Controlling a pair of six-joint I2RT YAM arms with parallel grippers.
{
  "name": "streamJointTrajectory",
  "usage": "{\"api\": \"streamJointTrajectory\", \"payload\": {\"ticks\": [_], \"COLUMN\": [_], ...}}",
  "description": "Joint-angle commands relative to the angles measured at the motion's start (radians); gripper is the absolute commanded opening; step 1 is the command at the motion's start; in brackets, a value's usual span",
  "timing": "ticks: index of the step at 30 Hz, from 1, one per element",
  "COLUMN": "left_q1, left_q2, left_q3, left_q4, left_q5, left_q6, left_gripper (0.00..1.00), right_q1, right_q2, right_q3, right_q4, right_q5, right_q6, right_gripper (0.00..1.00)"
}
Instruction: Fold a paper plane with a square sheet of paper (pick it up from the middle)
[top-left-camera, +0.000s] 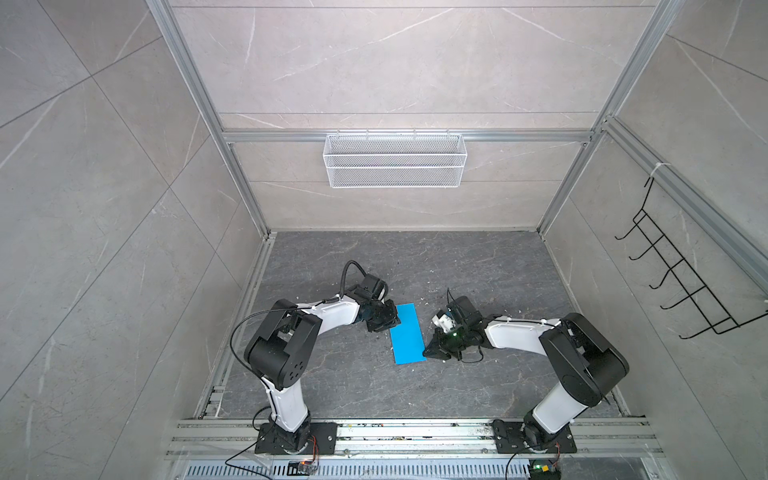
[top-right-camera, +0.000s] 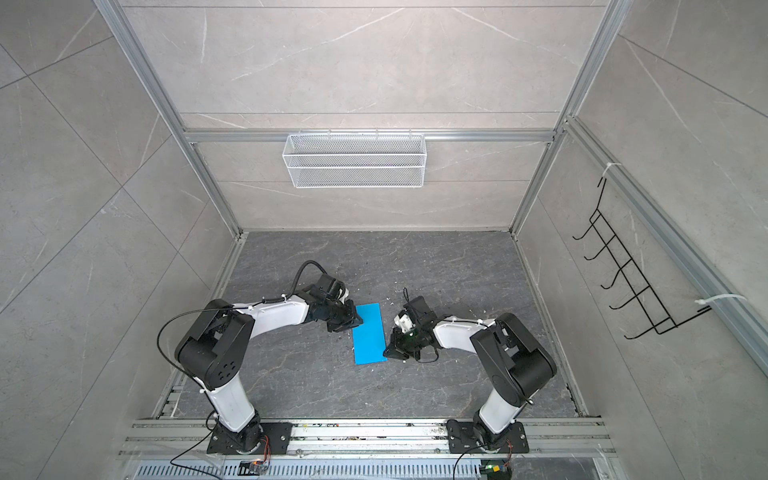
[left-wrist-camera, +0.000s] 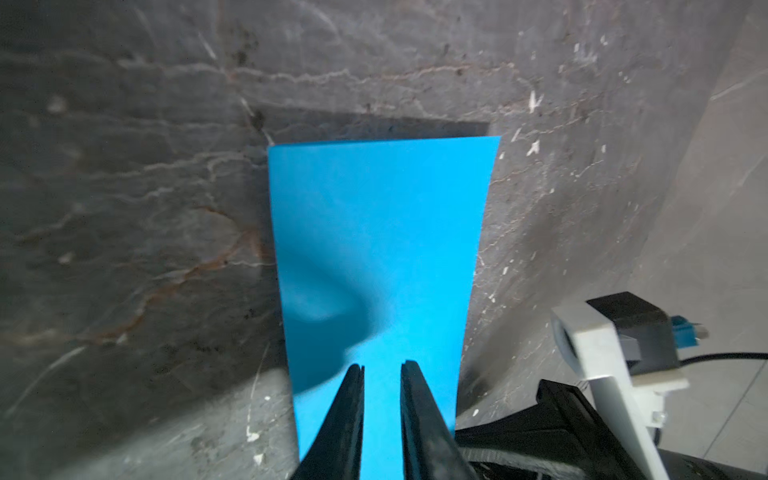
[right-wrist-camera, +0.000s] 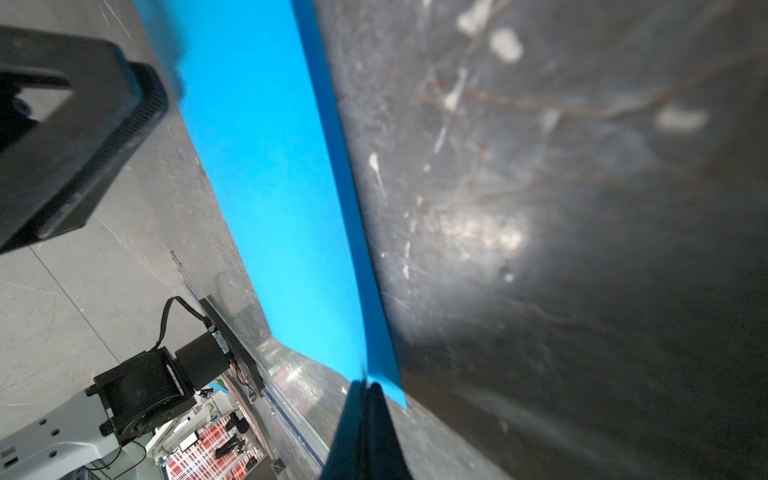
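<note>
I see the paper (top-left-camera: 408, 334) (top-right-camera: 368, 333) lying on the dark table (top-left-camera: 478, 270) between the two arms, near the middle, as a narrow blue rectangle with its long sides running away from the bases. My left gripper (top-left-camera: 392, 322) (top-right-camera: 357, 320) sits low at the far part of the paper's left long edge. In the left wrist view its fingertips (left-wrist-camera: 382, 368) are a narrow gap apart, and the paper (left-wrist-camera: 380, 249) shows through that gap and runs on ahead, flat, with a shadow across it.

My right gripper (top-left-camera: 428, 351) (top-right-camera: 387, 352) is down at the near part of the right long edge. In the right wrist view its fingers (right-wrist-camera: 365, 386) are pressed together right where the paper (right-wrist-camera: 270, 166) ends. That edge shows a darker strip beside the bright top face. I cannot tell whether any paper is caught between the tips.
</note>
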Motion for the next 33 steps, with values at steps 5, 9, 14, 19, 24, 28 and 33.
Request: {"api": "streamJointTrajectory", "payload": {"ticks": [5,9,14,19,24,28,33], "left_q1": [-0.001,-0.002,-0.002,-0.002,-0.002,-0.002,-0.002], "left_q2": [0.024,0.034,0.051,0.053,0.051,0.046,-0.01], "left_q3": [-0.003,-0.027,-0.063,-0.072,-0.062,-0.058,-0.022], "left_q4": [-0.015,-0.01,0.007,0.014,0.007,0.003,-0.011], "left_q5": [-0.022,-0.039,-0.058,-0.054,-0.055,-0.055,-0.046], "left_q6": [0.033,0.027,0.021,0.017,0.021,0.019,0.019], "left_gripper": [0.2,0.19,0.15,0.15,0.15,0.15,0.19], "right_q1": [-0.003,0.0,0.02,0.053,0.069,0.074,0.08], "right_q2": [0.014,0.009,0.044,0.088,0.121,0.146,0.167], "right_q3": [0.049,0.057,0.095,0.139,0.149,0.154,0.167], "right_q4": [-0.009,0.05,0.111,0.173,0.238,0.289,0.268], "right_q5": [-0.008,-0.041,-0.063,-0.062,-0.009,0.017,0.048], "right_q6": [-0.012,-0.004,0.006,0.026,0.048,0.072,0.06], "right_gripper": [0.0,0.0,0.0,0.0,0.0,0.0,0.0]}}
